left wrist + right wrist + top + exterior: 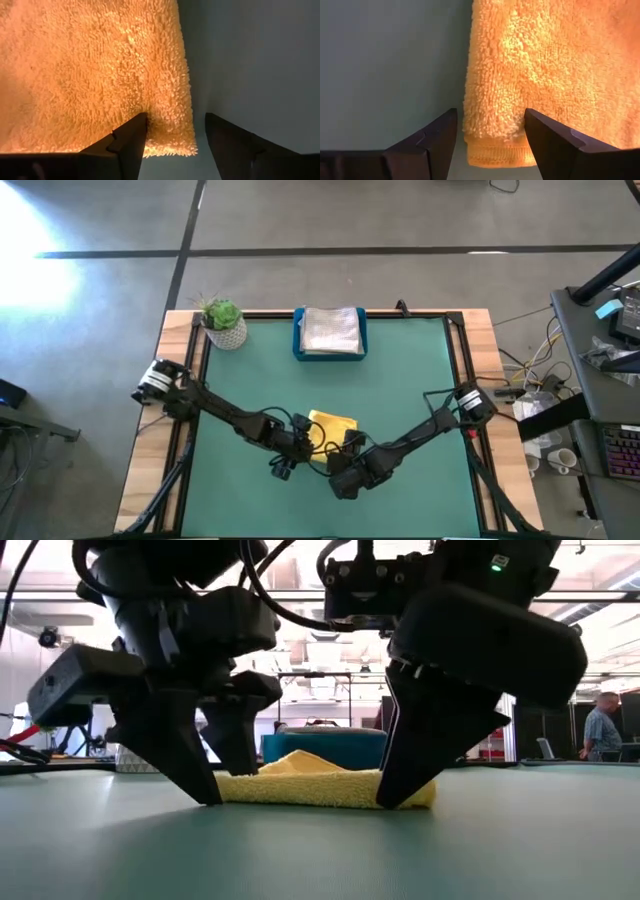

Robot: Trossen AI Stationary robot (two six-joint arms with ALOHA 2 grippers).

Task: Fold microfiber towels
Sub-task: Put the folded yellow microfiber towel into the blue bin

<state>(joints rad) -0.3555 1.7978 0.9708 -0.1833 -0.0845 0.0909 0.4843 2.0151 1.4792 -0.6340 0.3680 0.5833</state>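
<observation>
A yellow microfiber towel (pixel 333 426) lies folded on the green table, a little near of its middle; its top bulges up slightly (pixel 300 762). My left gripper (pixel 225 785) stands open at the towel's left near corner (pixel 175 135), pointing steeply down, one finger over the cloth and one over bare table. My right gripper (pixel 405 795) stands open at the towel's right near corner (pixel 495 145) in the same way. A folded light grey towel (pixel 331 330) lies in the blue tray (pixel 297 338). My left gripper comes from above and the left side, its fingers astride the towel's near edge; one finger (pixel 131 137) is over the cloth's top, and I cannot tell whether it touches. My right gripper likewise straddles the folded edge; one finger (pixel 552 137) is over the cloth, touching or not I cannot tell.
The blue tray stands at the table's far edge, middle. A small potted plant (pixel 222 320) stands at the far left corner. Green table surface (pixel 400 380) lies bare around the yellow towel. A person (pixel 602 730) stands far off in the room.
</observation>
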